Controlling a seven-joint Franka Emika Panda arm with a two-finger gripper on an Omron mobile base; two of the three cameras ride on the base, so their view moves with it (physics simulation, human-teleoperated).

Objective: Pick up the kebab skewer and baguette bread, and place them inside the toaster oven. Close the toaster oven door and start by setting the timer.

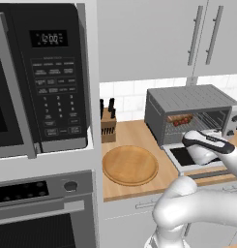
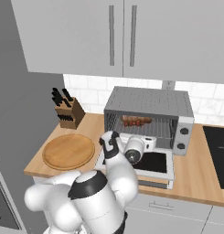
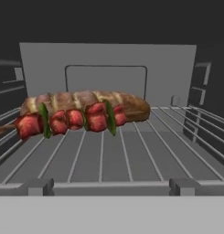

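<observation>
Arm point(image 1: 207, 208) reaches forward; end effector hidden behind wrist point(image 2: 134, 151).

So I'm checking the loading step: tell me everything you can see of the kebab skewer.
The kebab skewer is a thin brown stick threaded with red meat chunks and green pieces. It lies flat on the wire rack inside the open toaster oven, toward the left of the hand view, lengthwise right in front of the baguette bread and seemingly against it. Its bare stick end pokes out leftward.

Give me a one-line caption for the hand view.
Kebab skewer lying in front of the baguette bread on the toaster oven wire rack.
</observation>
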